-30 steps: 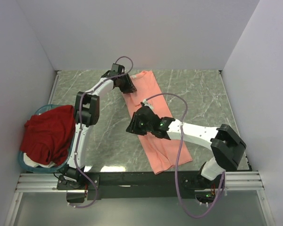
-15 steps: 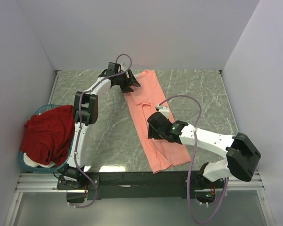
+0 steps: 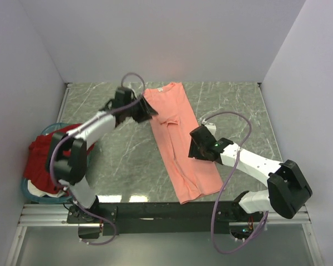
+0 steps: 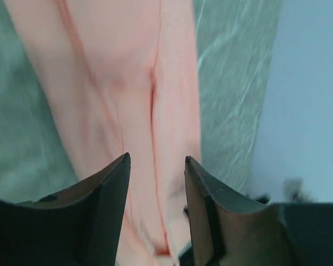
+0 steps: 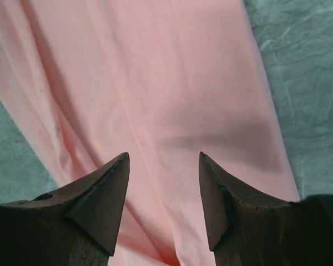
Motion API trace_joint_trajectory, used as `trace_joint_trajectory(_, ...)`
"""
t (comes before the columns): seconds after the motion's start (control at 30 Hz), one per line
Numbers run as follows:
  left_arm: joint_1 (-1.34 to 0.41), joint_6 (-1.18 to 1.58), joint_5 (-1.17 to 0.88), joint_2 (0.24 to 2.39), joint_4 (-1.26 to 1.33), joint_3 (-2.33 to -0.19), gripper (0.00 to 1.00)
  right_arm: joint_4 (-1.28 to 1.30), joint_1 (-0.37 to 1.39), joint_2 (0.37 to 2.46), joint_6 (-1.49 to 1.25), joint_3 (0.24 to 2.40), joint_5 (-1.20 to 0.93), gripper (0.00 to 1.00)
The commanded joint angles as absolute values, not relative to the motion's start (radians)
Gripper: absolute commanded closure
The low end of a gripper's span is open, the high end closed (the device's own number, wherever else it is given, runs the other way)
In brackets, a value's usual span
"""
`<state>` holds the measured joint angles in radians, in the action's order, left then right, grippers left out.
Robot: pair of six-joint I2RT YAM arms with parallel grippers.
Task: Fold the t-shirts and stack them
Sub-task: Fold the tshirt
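Note:
The salmon-pink t-shirt (image 3: 180,144) lies as a long narrow strip slanting from the far middle of the table toward the near edge. My left gripper (image 3: 146,111) hovers by its upper left edge, open, with only pink cloth (image 4: 127,83) below the fingers (image 4: 114,188). My right gripper (image 3: 195,148) is over the strip's right side, open and empty above smooth pink fabric (image 5: 172,83). The dark red t-shirt (image 3: 44,158) is heaped in the teal basket (image 3: 29,189) at the left, partly behind my left arm.
Green marbled tabletop (image 3: 238,111) lies on both sides of the strip. White walls close in the back and sides. A black rail (image 3: 166,210) with the arm bases runs along the near edge. The left arm's elbow (image 3: 66,158) hangs over the basket.
The right gripper moved from the strip's left edge across to its right side. The left gripper rose higher above the shirt, and its elbow swung down over the basket.

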<state>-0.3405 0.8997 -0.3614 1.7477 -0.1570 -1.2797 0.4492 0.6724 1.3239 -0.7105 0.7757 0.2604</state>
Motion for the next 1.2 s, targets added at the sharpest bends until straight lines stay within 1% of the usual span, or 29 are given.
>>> trace_joint_trajectory(0.0,-0.466,0.986,-0.186,1.613,-0.118,-1.033,0.51,0.430,0.644,1.289,-0.709,0.724,0.250,0.40)
trace_joint_trajectory(0.03,-0.485,1.005,-0.164,1.579,-0.111,-0.981,0.52,0.428,0.638,1.286,-0.713,0.707,0.250,0.40)
trace_joint_trajectory(0.07,-0.515,1.014,-0.157,1.544,-0.106,-0.885,0.53,0.426,0.631,1.275,-0.727,0.675,0.247,0.41)
trace_joint_trajectory(0.17,-0.560,1.031,-0.150,1.383,-0.087,-0.726,0.54,0.402,0.632,1.244,-0.768,0.594,0.227,0.42)
trace_joint_trajectory(0.27,-0.580,1.035,-0.156,1.277,-0.112,-0.622,0.54,0.353,0.644,1.210,-0.823,0.520,0.152,0.44)
trace_joint_trajectory(0.37,-0.580,1.028,-0.129,1.192,-0.164,-0.574,0.54,0.306,0.701,1.190,-0.903,0.483,0.120,0.45)
trace_joint_trajectory(0.5,-0.578,1.016,-0.075,1.134,-0.245,-0.564,0.53,0.200,0.796,1.215,-1.031,0.480,0.069,0.46)
trace_joint_trajectory(0.53,-0.577,1.009,-0.068,1.128,-0.273,-0.578,0.53,0.174,0.852,1.229,-1.086,0.486,0.063,0.46)
trace_joint_trajectory(0.63,-0.559,0.989,-0.045,1.120,-0.302,-0.598,0.52,0.080,0.941,1.311,-1.178,0.544,0.037,0.46)
trace_joint_trajectory(0.73,-0.520,0.962,-0.054,1.114,-0.336,-0.627,0.53,0.003,0.974,1.415,-1.226,0.603,0.003,0.46)
trace_joint_trajectory(0.77,-0.511,0.954,-0.061,1.106,-0.348,-0.632,0.52,-0.015,0.986,1.428,-1.224,0.638,-0.021,0.48)
trace_joint_trajectory(0.8,-0.503,0.939,-0.077,1.101,-0.357,-0.637,0.53,-0.006,0.992,1.433,-1.220,0.659,-0.002,0.48)
trace_joint_trajectory(0.87,-0.495,0.925,-0.080,1.076,-0.379,-0.647,0.53,0.099,1.006,1.413,-1.200,0.698,0.055,0.48)
trace_joint_trajectory(0.97,-0.497,0.910,-0.095,1.030,-0.403,-0.627,0.55,0.152,1.008,1.344,-1.193,0.652,0.118,0.47)
trace_joint_trajectory(1.0,-0.497,0.911,-0.110,1.017,-0.396,-0.614,0.57,0.162,1.008,1.324,-1.195,0.635,0.135,0.47)
trace_joint_trajectory(1.03,-0.503,0.910,-0.148,1.009,-0.384,-0.583,0.61,0.172,1.008,1.289,-1.198,0.620,0.155,0.47)
trace_joint_trajectory(1.1,-0.521,0.923,-0.172,0.983,-0.362,-0.558,0.65,0.198,1.008,1.258,-1.201,0.580,0.167,0.47)
trace_joint_trajectory(1.13,-0.555,0.928,-0.181,0.979,-0.359,-0.542,0.68,0.209,1.011,1.231,-1.203,0.560,0.175,0.47)
trace_joint_trajectory(1.17,-0.574,0.933,-0.179,0.976,-0.357,-0.538,0.69,0.210,1.015,1.215,-1.204,0.546,0.178,0.48)
